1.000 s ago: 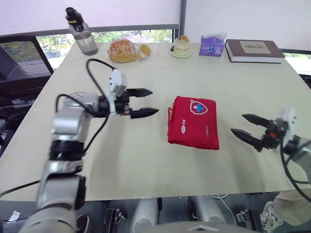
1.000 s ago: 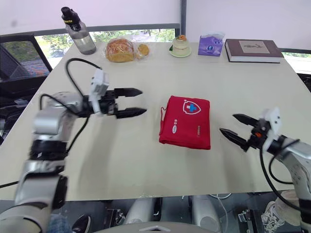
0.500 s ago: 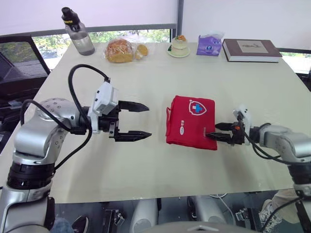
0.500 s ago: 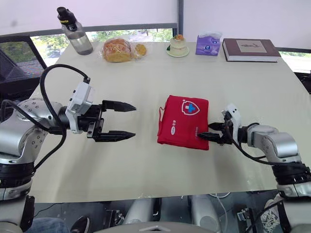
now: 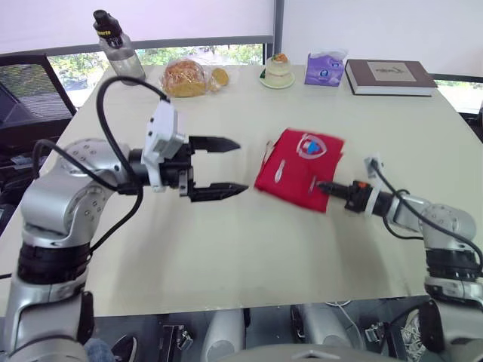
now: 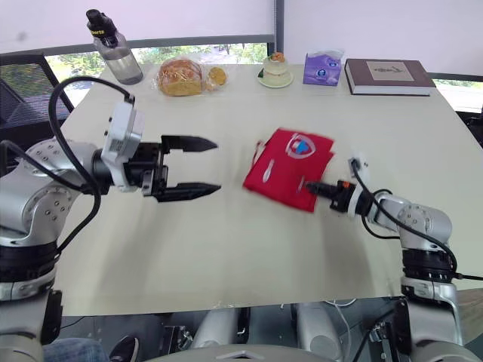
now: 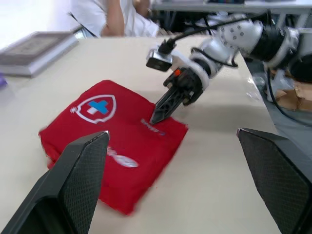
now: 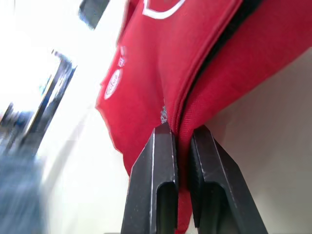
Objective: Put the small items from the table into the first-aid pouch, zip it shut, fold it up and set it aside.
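Here, first-aid pouch (image 5: pixel 296 161), right edge pinched in right pincer (image 5: pixel 321 185)

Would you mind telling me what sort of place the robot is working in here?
Probably an office or meeting room: a large pale table by a window, a black office chair beside it, and a book and water bottle on top.

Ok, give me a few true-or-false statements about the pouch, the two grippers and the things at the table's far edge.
1. The right gripper is shut on an edge of the red pouch. True.
2. The left gripper grips the pouch too. False: it is open and apart from the pouch, on its left.
3. The book lies at the far right of the table. True.
4. The bottle lies on its side beside the pouch. False: it stands upright at the far left corner.
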